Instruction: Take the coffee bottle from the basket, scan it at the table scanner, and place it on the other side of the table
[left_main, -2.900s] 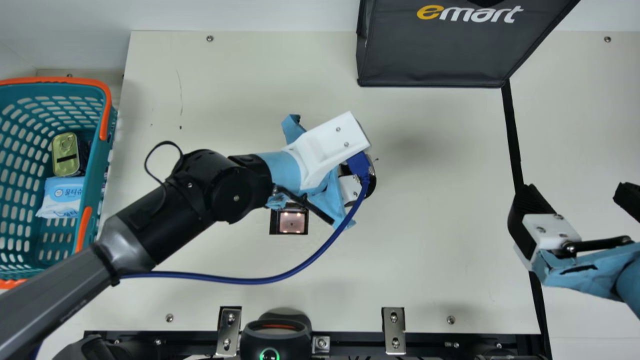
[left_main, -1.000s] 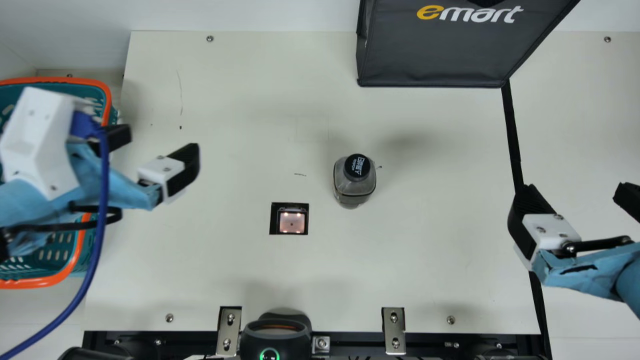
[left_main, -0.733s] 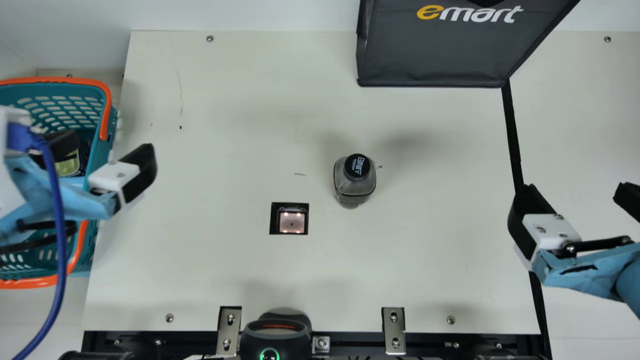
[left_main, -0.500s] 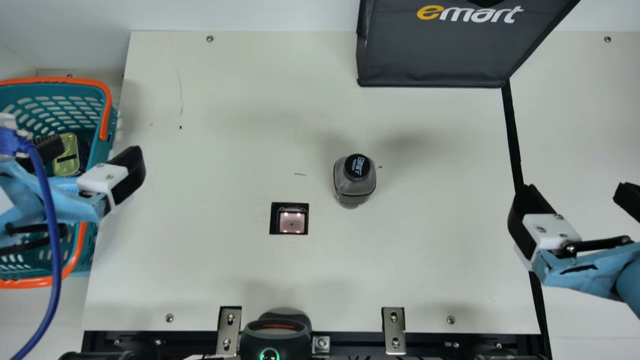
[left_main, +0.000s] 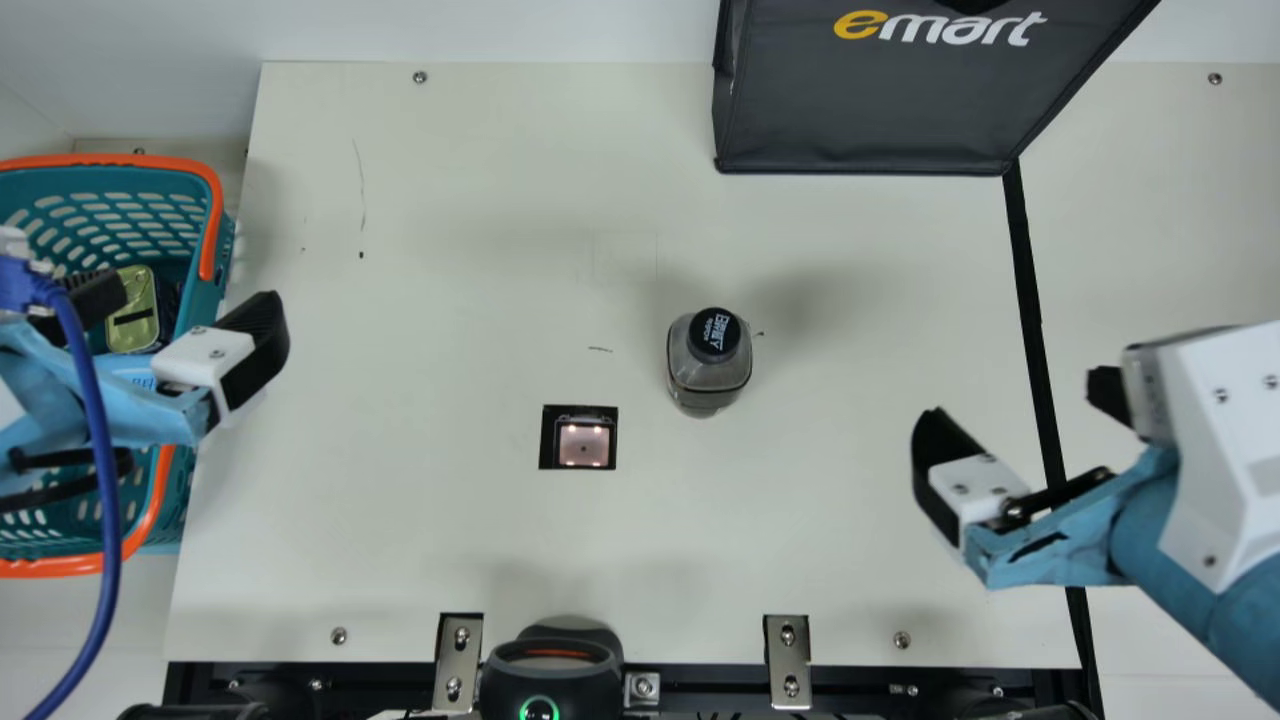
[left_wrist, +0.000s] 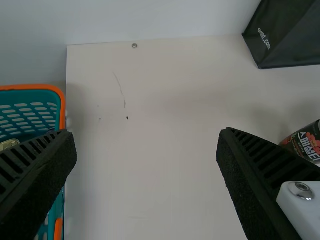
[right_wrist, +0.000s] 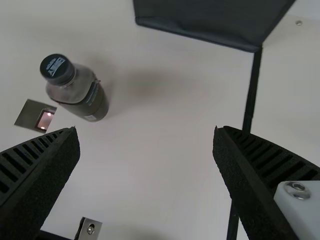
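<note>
The coffee bottle (left_main: 708, 362), dark-capped, stands upright on the table, up and right of the scanner (left_main: 583, 443) in the main view. In the right wrist view the bottle (right_wrist: 80, 90) stands beyond the fingers, near the scanner (right_wrist: 44, 120). My left gripper (left_main: 185, 305) is open over the right edge of the basket (left_main: 212, 215); the left wrist view shows its fingers wide apart, nothing between them (left_wrist: 147, 150). My right gripper (left_main: 1020, 425) is open at the table's right side, well away from the bottle; its own view shows the gripper (right_wrist: 147, 150) likewise spread and holding nothing.
A black bag (left_main: 880, 100) stands at the back right. In the basket lie a gold can (left_main: 133, 310) and a light blue pack (left_main: 135, 368). A black strip (left_main: 1035, 300) runs down the right side. A handheld scanner (left_main: 550, 680) stands at the front edge.
My left gripper has let go of the bottle and moved left to the basket, leaving the bottle standing. My right gripper has moved left, further over the table.
</note>
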